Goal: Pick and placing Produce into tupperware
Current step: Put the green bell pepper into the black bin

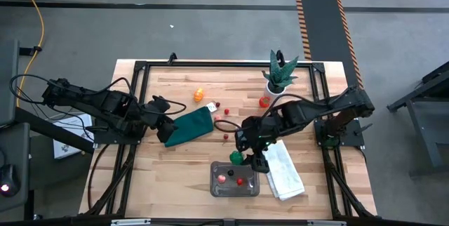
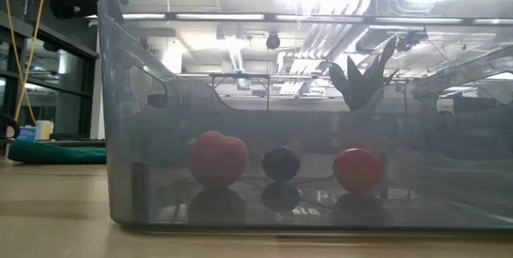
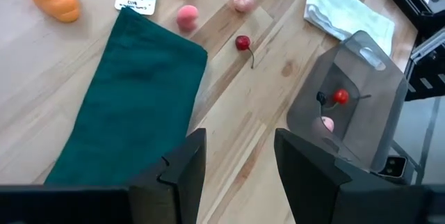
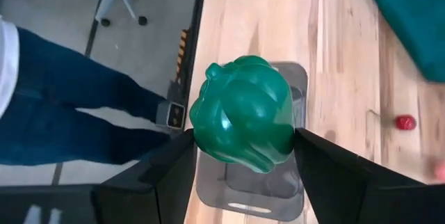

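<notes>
My right gripper [image 1: 247, 157] is shut on a green toy pepper [image 4: 242, 109], which it holds over the far rim of the clear grey tupperware [image 1: 235, 180]. Inside the tupperware lie a red piece [image 2: 357, 169], a dark piece [image 2: 280, 163] and a reddish-pink piece [image 2: 218, 158]. More produce rests on the wood farther back: an orange piece [image 1: 199, 95], a red one [image 1: 264, 101] and small red ones [image 1: 225, 136]. My left gripper [image 3: 240, 175] stands open over the dark green cloth [image 1: 189, 126], nothing between its fingers. My right gripper pinches the green pepper by two opposite sides [image 4: 201, 123] between its two fingers [image 4: 174, 161]. The fingers slant downward from the table's far right. The pepper is lifted clear, above the tupperware.
A folded white towel [image 1: 284, 172] lies right of the tupperware. A green spiky plant in a white pot [image 1: 280, 75] stands at the back right. A small white tag [image 3: 135, 1] lies at the cloth's far end. A person in blue trousers [image 4: 62, 99] stands beyond the table's near edge.
</notes>
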You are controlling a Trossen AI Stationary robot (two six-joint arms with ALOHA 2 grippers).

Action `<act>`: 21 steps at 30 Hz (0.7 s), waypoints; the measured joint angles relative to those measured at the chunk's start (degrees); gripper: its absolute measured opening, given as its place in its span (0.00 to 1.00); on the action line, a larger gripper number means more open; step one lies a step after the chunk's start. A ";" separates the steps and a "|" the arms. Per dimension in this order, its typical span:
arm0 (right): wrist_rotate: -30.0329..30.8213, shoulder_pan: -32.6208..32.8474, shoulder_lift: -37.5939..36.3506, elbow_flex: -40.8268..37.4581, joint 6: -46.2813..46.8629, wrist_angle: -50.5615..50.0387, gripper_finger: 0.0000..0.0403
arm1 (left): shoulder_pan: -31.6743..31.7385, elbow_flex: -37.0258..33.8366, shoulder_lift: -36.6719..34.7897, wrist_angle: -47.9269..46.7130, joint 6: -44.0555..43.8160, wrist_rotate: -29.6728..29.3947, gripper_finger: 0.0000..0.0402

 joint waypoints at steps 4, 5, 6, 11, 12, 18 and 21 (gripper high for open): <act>0.01 0.64 0.00 -2.61 1.48 3.81 0.55 | 0.00 0.02 0.00 0.00 0.00 1.22 0.40; 0.06 0.83 0.08 -2.85 1.70 3.49 0.55 | 0.00 0.01 0.00 -0.01 0.01 1.51 0.40; 0.24 1.08 0.38 -2.93 1.74 3.64 0.55 | 0.00 0.02 0.00 0.00 0.05 1.67 0.40; 1.28 2.48 2.48 -2.91 1.69 4.20 0.55 | 0.02 0.02 0.00 -0.02 0.46 1.69 0.40; 1.27 2.72 3.13 -2.92 1.62 4.18 0.55 | 0.00 0.02 0.00 -0.04 0.46 1.71 0.40; 1.51 4.12 6.62 -2.93 1.58 3.70 0.55 | 0.00 0.02 0.00 -0.04 0.49 2.57 0.40; 2.57 4.40 7.52 -2.93 1.62 3.18 0.55 | 0.02 0.02 0.00 -0.04 1.23 3.04 0.40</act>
